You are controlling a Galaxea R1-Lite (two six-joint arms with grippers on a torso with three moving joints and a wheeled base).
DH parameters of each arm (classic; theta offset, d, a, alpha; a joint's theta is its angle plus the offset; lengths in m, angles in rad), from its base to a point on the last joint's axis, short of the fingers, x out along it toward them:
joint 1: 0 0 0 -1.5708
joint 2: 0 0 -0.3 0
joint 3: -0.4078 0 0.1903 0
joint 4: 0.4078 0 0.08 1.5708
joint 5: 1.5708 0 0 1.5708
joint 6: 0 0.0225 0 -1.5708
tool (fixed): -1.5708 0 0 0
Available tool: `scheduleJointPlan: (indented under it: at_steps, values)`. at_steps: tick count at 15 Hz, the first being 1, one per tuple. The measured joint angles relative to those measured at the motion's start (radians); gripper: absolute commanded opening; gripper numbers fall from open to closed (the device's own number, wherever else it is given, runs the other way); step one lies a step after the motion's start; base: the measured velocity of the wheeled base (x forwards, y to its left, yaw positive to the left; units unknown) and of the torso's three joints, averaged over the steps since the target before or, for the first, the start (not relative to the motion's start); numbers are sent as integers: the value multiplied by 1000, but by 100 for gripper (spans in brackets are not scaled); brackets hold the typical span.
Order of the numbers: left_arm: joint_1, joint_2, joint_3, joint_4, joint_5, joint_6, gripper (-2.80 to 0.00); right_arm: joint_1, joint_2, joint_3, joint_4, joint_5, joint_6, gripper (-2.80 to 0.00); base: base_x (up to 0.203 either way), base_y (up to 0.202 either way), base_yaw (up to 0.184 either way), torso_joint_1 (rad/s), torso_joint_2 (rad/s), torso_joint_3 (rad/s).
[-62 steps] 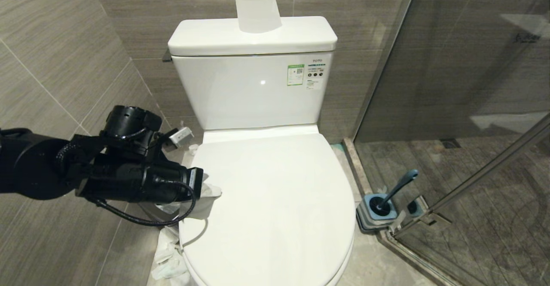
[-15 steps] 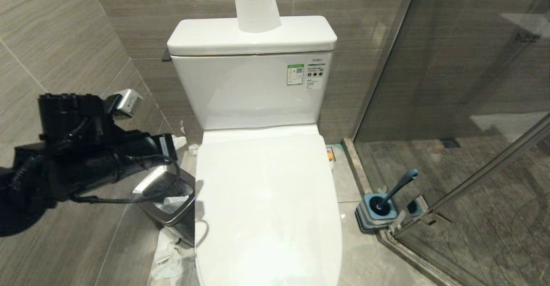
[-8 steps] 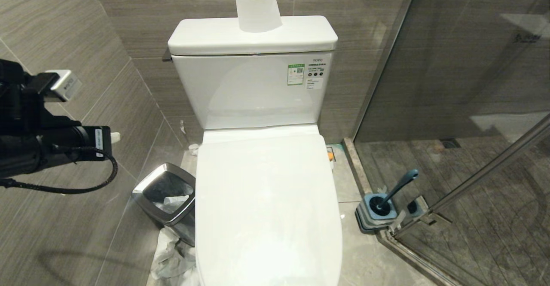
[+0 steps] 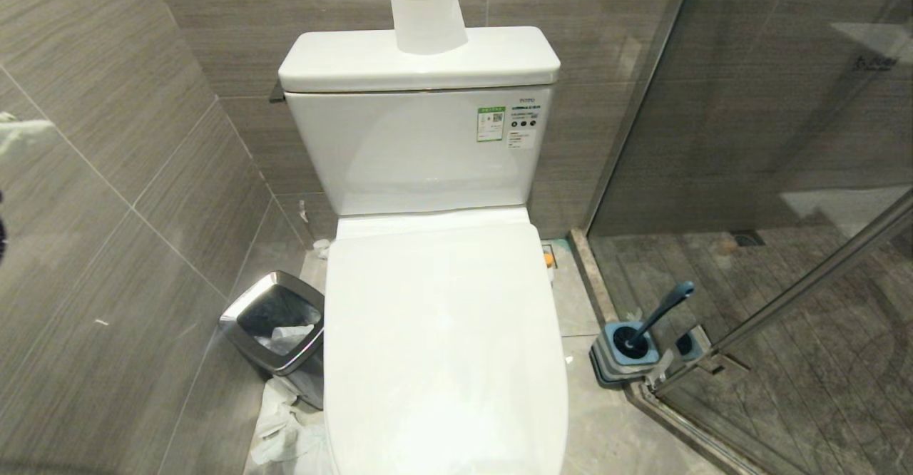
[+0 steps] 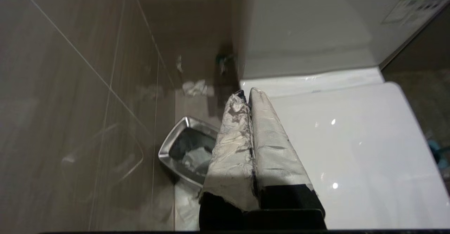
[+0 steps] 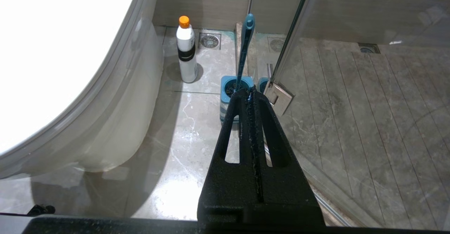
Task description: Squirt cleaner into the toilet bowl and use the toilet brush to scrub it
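Observation:
The toilet's white lid [image 4: 442, 339] is down, so the toilet bowl is hidden beneath it. The cleaner is on the floor beside the toilet. To the right of the toilet, the toilet brush [image 4: 662, 309] stands in its square blue-grey holder [image 4: 622, 361], slim blue handle [image 6: 245, 47] leaning up. My left gripper [image 5: 245, 95] is shut and empty; its tape-wrapped fingers hover in the air well to the left of the toilet. My right gripper [image 6: 249, 92] is shut and empty, low over the floor and pointing toward the holder [image 6: 230, 93].
The cleaner, a white bottle with an orange cap [image 6: 186, 51], stands on the floor beside the toilet base. A square steel bin [image 4: 274, 329] holds tissue, with crumpled tissue [image 4: 282, 432] beneath it. A paper roll [image 4: 426, 8] sits on the tank. A glass shower door [image 4: 784, 175] closes the right.
My left arm has pulled back to the left and upward from over the bin, and has left the head view. The right arm has not moved; the toilet's lid, partly raised before, has come down.

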Motion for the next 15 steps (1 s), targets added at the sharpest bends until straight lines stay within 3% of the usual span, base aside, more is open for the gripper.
scheduleJointPlan:
  at_steps: [5,9,15]
  values:
    - [3,-363,78,10,-53,-4,-280,0,0,0,0,0,0,-280,0,0,0,0,0,0]
    - [22,-658,275,47,-34,63,-280,0,0,0,-1,0,-1,-280,0,0,0,0,0,0]
    - [56,-931,596,102,-8,98,-280,0,0,0,0,0,0,-280,0,0,0,0,0,0]
